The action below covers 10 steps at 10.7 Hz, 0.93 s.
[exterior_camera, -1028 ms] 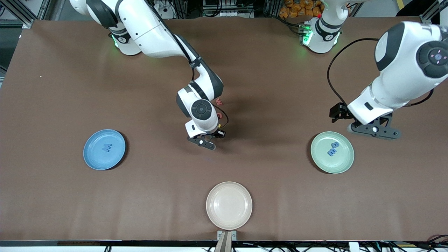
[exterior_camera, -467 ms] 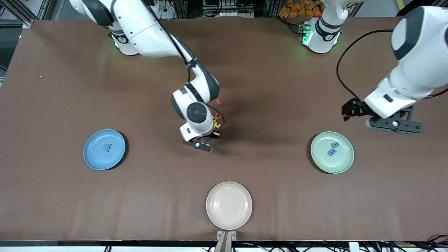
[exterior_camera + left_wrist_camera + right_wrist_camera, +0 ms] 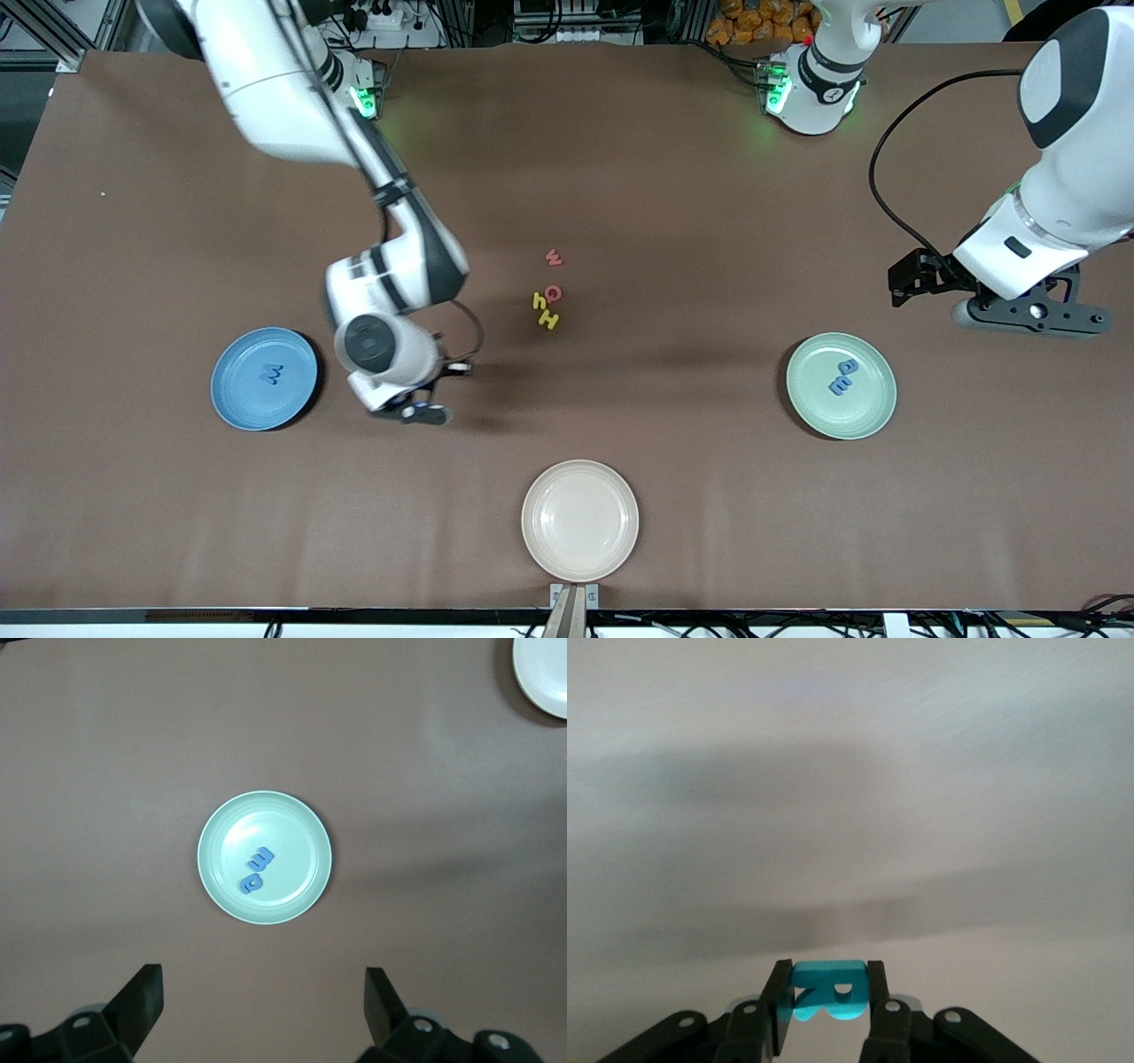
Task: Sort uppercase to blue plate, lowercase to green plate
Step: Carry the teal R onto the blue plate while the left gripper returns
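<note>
Brown bench (image 3: 709, 487) carries three plates. Right gripper (image 3: 826, 1014), jaws clenched on teal R (image 3: 828, 989), hangs over bench near blue plate (image 3: 232, 403) w/ blue M (image 3: 271, 375). Left gripper (image 3: 261, 1010), jaws released, waits over bench at green plate's (image 3: 873, 412) 1 o'clock; plate has two blue letters (image 3: 843, 376). Red w (image 3: 553, 258), red Q (image 3: 553, 292), yellow h (image 3: 538, 303), yellow H (image 3: 549, 320) mid-bench; cream plate (image 3: 540, 540) at their 6.

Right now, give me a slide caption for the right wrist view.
Right gripper shut on a teal letter R, carried above the brown table.
</note>
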Each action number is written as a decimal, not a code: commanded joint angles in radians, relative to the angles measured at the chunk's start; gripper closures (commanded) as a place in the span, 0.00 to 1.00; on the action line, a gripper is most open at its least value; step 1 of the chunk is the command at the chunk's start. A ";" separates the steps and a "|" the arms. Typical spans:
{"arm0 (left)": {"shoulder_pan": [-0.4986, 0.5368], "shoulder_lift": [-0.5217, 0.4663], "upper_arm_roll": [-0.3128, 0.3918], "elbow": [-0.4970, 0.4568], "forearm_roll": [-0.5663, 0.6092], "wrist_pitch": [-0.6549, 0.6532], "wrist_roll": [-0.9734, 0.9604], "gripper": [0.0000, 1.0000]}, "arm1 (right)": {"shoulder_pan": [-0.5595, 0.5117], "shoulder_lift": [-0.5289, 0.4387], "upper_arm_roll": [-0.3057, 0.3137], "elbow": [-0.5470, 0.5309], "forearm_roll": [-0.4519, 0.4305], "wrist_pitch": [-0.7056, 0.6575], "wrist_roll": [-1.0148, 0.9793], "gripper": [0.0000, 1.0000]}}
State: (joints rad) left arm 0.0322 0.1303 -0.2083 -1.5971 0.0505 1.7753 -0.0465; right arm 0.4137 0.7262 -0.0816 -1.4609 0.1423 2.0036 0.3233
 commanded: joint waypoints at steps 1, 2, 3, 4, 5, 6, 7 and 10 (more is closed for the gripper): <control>-0.011 -0.026 0.000 -0.001 -0.038 -0.020 -0.061 0.00 | -0.110 -0.034 0.017 -0.030 -0.004 -0.043 -0.217 1.00; -0.018 -0.024 -0.008 -0.003 -0.032 -0.022 -0.056 0.00 | -0.146 -0.037 0.014 -0.029 -0.009 -0.057 -0.296 1.00; -0.035 -0.018 -0.026 -0.006 -0.035 -0.022 -0.058 0.00 | -0.183 -0.047 0.011 -0.030 -0.012 -0.069 -0.381 1.00; -0.044 -0.009 -0.061 -0.009 -0.035 -0.022 -0.070 0.00 | -0.225 -0.056 0.011 -0.029 -0.029 -0.094 -0.468 1.00; -0.057 0.020 -0.107 -0.009 -0.034 -0.020 -0.105 0.00 | -0.263 -0.068 0.009 -0.029 -0.065 -0.115 -0.536 1.00; -0.089 0.052 -0.127 -0.004 -0.032 -0.019 -0.181 0.00 | -0.294 -0.080 0.009 -0.029 -0.085 -0.135 -0.591 1.00; -0.110 0.080 -0.160 -0.001 -0.034 -0.019 -0.266 0.00 | -0.311 -0.083 0.009 -0.029 -0.093 -0.141 -0.625 1.00; -0.147 0.136 -0.267 0.000 -0.032 0.019 -0.341 0.00 | -0.334 -0.080 0.009 -0.030 -0.101 -0.141 -0.642 0.50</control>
State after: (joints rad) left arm -0.0984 0.2456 -0.4561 -1.6120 0.0320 1.7789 -0.3640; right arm 0.0922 0.6696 -0.0874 -1.4618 0.0572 1.8642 -0.3078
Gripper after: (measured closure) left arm 0.000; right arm 0.617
